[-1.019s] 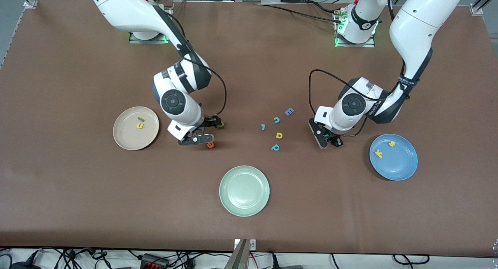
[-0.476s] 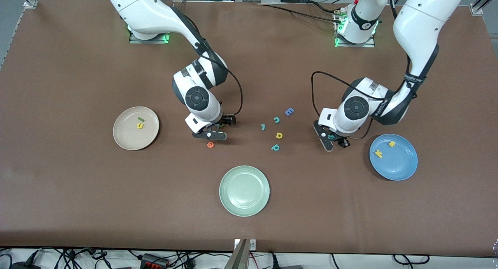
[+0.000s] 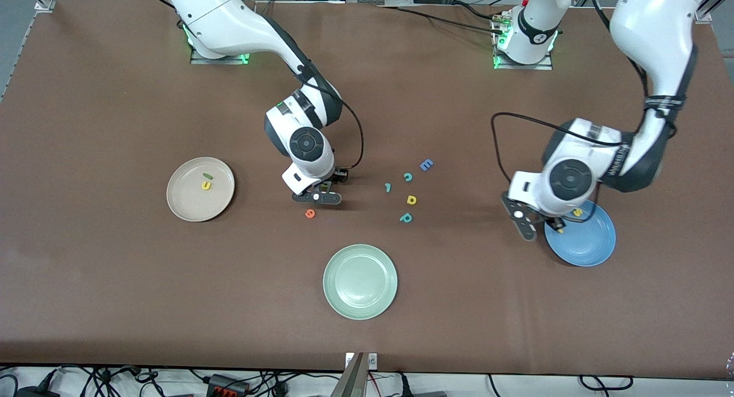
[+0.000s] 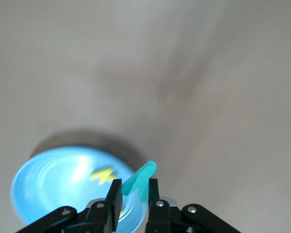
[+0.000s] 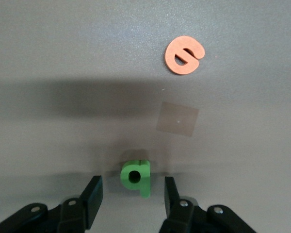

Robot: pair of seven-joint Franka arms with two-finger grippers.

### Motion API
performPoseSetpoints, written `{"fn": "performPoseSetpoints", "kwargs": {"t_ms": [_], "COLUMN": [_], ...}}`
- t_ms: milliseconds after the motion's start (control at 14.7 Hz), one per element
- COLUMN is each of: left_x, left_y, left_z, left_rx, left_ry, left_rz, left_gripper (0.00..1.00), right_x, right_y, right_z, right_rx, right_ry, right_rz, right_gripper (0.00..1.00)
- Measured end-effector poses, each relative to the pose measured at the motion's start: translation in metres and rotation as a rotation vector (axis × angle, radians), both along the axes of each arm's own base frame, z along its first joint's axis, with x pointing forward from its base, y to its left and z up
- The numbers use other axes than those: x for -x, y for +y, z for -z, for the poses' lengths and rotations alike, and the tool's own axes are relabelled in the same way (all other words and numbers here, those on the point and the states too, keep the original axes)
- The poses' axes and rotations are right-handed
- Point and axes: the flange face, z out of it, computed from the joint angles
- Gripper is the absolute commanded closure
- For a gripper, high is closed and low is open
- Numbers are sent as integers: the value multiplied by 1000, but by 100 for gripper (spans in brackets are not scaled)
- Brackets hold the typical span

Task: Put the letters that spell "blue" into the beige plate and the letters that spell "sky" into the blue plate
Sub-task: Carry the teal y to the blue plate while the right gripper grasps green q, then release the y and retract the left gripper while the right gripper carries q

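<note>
low over the table, right pincer (image 5: 131, 199) astride green b (image 5: 136, 176)

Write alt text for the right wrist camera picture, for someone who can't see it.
The right gripper hangs just above the brown table, its two black fingers open on either side of a small green letter b lying flat. An orange letter e lies on the table farther ahead, untouched.

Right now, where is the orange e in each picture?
Front view: orange e on the table, beside the right claw.
Right wrist view: orange e on the table, apart from the right claw.
Left wrist view: not in it.
Shared landmark: the right claw.
</note>
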Motion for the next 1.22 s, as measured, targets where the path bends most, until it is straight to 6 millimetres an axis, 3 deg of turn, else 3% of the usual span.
{"fn": "performPoseSetpoints", "kwargs": {"t_ms": [136,272,340,408,476,611,747,951,1087,1223], "left_x": [-9,-16,-19,-23,-25,-30,-36,-46,-52,-59], "left_y": [37,61,71,81,91,102,101,98,100,95], "left_z": [4,14,20,26,33,38,29,10,-10,-42], "left_rx": [-57,-86,-79,-65,-53,-56,-57,-61,-78,-54], "left_ry": [-11,-19,-34,-52,-64,-81,-104,-130,-121,-97], "left_rz": [1,-3,-7,-16,-24,-20,-16,-20,-47,-111], "left_gripper": [85,84,71,29,0,0,0,0,0,0], "right_x": [-3,-7,-7,-7,-7,-9,-10,-12,-14,-17], "right_y": [0,1,1,1,1,2,3,3,2,-1], "right_z": [-1,-4,-4,-2,0,3,5,4,3,2], "right_rx": [-1,-6,-7,-6,-5,-5,-5,-7,-7,-6], "right_ry": [-5,-13,-14,-12,-11,-10,-10,-13,-15,-18], "right_rz": [2,5,5,5,5,5,6,8,10,16], "right_gripper": [45,47,47,47,47,47,53,79,95,97]}}
